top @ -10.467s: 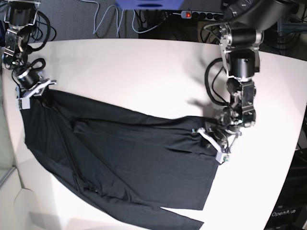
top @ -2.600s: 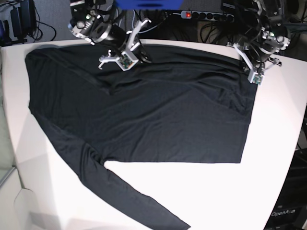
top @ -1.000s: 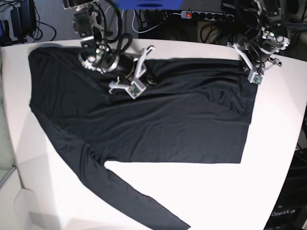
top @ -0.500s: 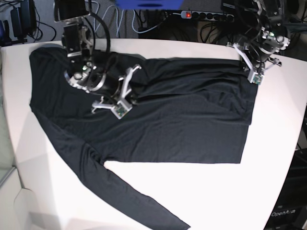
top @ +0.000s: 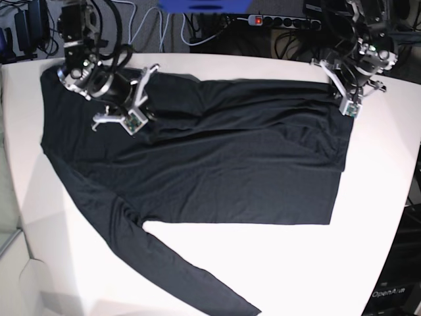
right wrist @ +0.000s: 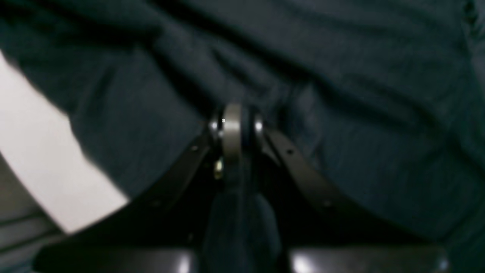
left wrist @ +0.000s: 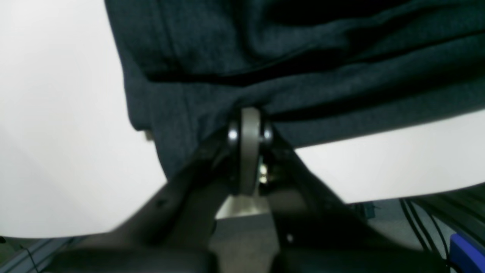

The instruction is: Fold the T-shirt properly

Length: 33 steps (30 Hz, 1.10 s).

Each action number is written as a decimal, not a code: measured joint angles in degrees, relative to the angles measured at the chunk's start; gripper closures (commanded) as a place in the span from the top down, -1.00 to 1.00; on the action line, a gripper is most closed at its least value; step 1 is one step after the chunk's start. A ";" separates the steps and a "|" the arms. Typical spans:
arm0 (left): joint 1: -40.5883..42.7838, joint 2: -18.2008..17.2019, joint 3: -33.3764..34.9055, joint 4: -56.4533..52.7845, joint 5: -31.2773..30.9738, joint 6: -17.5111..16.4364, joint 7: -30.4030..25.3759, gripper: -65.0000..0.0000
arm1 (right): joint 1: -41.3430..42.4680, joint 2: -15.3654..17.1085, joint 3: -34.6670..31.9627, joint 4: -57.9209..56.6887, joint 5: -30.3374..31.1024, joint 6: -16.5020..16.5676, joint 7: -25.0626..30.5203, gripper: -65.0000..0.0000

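Since half a second ago the right tool (top: 135, 108) has dragged its pinched fold leftward; the left tool (top: 346, 92) grips the T-shirt (top: 217, 164), spread on the table (top: 263, 263). Pulling low and evenly should avoid bunching.

White table (top: 263, 263); power strip (top: 276, 21), cables (top: 141, 26) behind; dark floor.

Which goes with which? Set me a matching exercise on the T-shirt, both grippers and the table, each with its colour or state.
Things:
1. T-shirt
2. left gripper
3. right gripper
4. table

Colour or state:
a. white
b. shut on the shirt's edge, bare table beside it
c. black, spread out
d. shut on fabric, shirt all around it

Pairs: 1-c, 2-b, 3-d, 4-a
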 measured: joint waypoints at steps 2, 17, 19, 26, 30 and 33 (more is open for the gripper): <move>-1.09 0.02 0.00 -0.13 0.42 -0.02 1.16 -1.00 | -0.50 0.00 -0.02 -0.50 -0.15 0.04 -0.35 -0.92; -2.34 -1.33 0.07 -0.48 0.61 -0.42 1.81 -1.00 | -1.84 -0.09 6.01 -5.51 1.84 0.22 2.32 -0.92; -2.34 -1.44 0.07 -0.42 0.63 -0.39 1.84 -1.00 | -2.16 0.00 7.41 -5.49 1.79 0.20 2.29 -0.92; -2.19 -1.55 0.07 2.69 1.60 -0.24 3.06 -1.00 | -4.17 -0.02 8.26 -5.01 1.62 0.09 4.11 -0.92; -2.16 -1.57 0.04 2.69 1.51 -0.24 3.15 -1.00 | -6.36 -0.46 8.24 -4.92 1.33 0.00 7.54 -0.92; -2.19 -1.55 0.07 2.69 1.46 -0.24 3.08 -1.00 | -8.02 -1.38 7.91 -2.78 0.20 0.04 7.78 -0.92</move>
